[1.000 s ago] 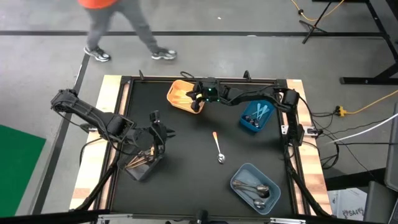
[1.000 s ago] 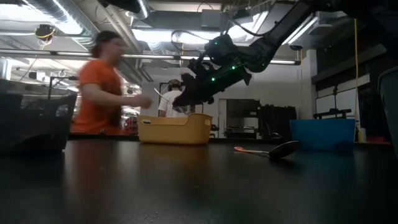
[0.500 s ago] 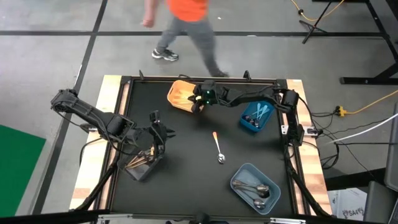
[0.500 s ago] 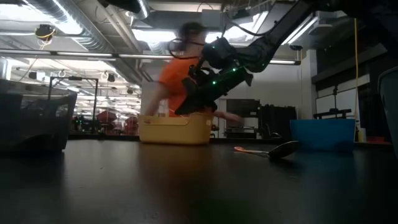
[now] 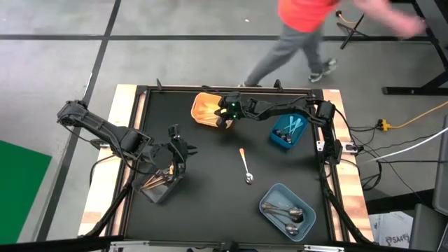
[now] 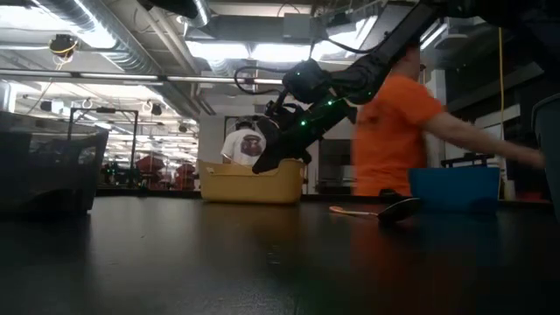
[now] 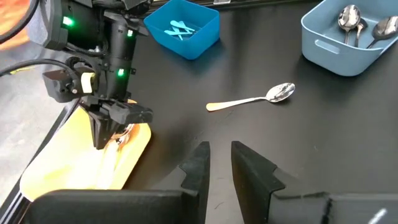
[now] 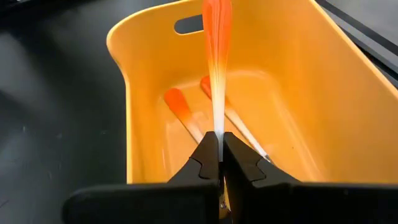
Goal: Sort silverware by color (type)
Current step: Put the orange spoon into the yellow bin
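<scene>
Black table (image 5: 210, 210) holds four bins, one loose spoon (image 5: 246, 167).

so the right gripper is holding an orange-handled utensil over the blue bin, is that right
Not quite. The right gripper is shut on an orange-handled utensil, but it hangs over the yellow bin, not the blue one. The right wrist view shows this, with two more orange-handled pieces lying inside.

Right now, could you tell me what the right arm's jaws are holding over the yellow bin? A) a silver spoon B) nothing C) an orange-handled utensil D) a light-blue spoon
C: the right gripper is clamped on an orange-handled utensil above the yellow bin.
</scene>
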`<state>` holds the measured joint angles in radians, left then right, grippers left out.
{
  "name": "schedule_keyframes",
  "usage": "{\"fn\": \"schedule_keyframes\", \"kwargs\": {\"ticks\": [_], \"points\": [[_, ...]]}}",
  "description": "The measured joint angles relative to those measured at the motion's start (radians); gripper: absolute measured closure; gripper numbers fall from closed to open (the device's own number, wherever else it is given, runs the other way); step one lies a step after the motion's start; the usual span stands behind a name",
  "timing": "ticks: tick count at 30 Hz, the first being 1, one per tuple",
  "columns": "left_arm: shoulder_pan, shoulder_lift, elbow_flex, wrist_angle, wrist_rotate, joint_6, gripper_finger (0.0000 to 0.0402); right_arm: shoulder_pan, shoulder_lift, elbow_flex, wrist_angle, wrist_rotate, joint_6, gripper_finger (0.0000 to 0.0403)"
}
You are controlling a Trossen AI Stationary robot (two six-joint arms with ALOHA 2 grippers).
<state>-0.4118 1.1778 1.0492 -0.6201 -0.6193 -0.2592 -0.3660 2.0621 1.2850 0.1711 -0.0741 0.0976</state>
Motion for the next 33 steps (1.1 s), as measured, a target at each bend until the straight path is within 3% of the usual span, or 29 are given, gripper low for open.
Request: {"fn": "schedule_keyframes", "kwargs": {"ticks": [13,24,33], "points": [[0.000,0.000,0.000,0.000,0.000,0.000,0.0342,0.000,0.002,0.000,0.000,0.014,0.004,0.0400],[0.000,0.000,0.000,0.000,0.000,0.000,0.0342,0.000,0.002,0.000,0.000,0.014,0.006,0.0324],[0.000,0.000,0.000,0.000,0.000,0.000,0.0342,-0.001,-0.015,-0.002,-0.010,0.009,-0.006,0.0315]]}}
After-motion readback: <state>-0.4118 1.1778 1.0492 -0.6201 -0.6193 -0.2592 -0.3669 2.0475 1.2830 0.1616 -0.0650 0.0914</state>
